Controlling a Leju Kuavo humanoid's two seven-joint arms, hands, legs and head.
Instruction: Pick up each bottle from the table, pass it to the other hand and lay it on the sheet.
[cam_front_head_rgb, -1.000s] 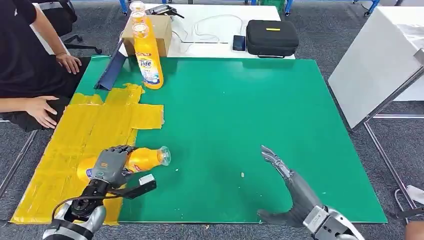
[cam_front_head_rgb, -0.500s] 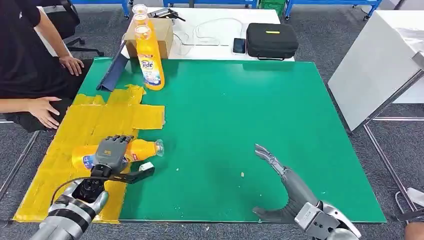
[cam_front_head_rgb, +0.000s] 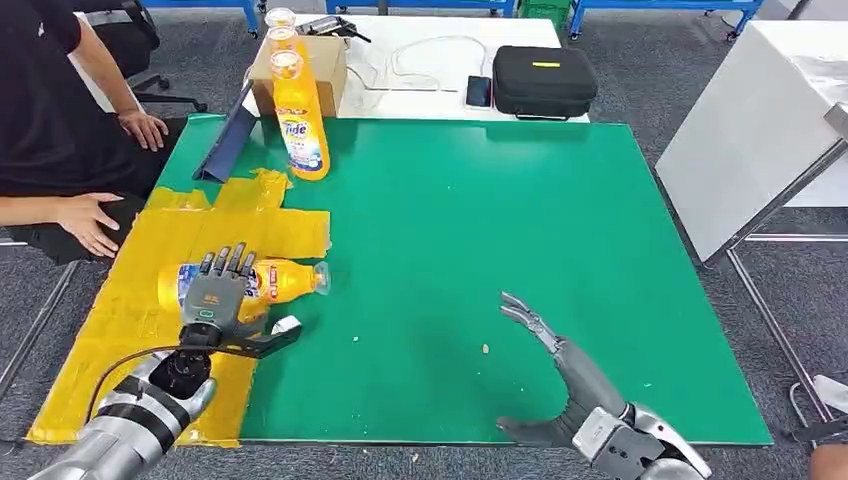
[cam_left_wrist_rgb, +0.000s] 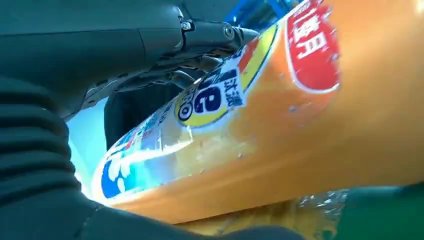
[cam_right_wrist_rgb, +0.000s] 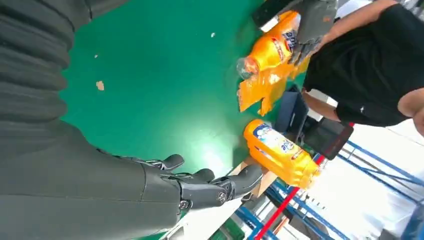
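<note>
Your left hand (cam_front_head_rgb: 222, 297) lies over the lying bottle (cam_front_head_rgb: 262, 281), which rests on its side on the yellow sheet (cam_front_head_rgb: 150, 260) near the sheet's edge toward the green table (cam_front_head_rgb: 480, 230), cap end pointing out over the green. From the head view the fingers drape across the bottle's label with the thumb stretched low beside it; whether they grip or only rest there, you cannot tell from these pictures, though the left wrist view shows the bottle's body (cam_left_wrist_rgb: 280, 125) pressed close under the fingers (cam_left_wrist_rgb: 210, 35). Judge this as the laying-down step, nearly done. To finish it well, spread the fingers fully before you lift, and raise the hand straight up off the bottle rather than dragging sideways, since a round bottle on its side will likely roll toward the green if nudged. Watch that the thumb clears the underside first. Your right hand (cam_front_head_rgb: 545, 375) hovers open above the table with fingers spread, holding nothing, well apart from the sheet. Keep it there until the left is free. The three standing bottles wait upright at the far edge of the table just beyond the sheet, with a cardboard box (cam_front_head_rgb: 325, 62) behind them; a person (cam_front_head_rgb: 60, 120) sits close at the sheet's side with a hand near its edge, so move slowly there.
</note>
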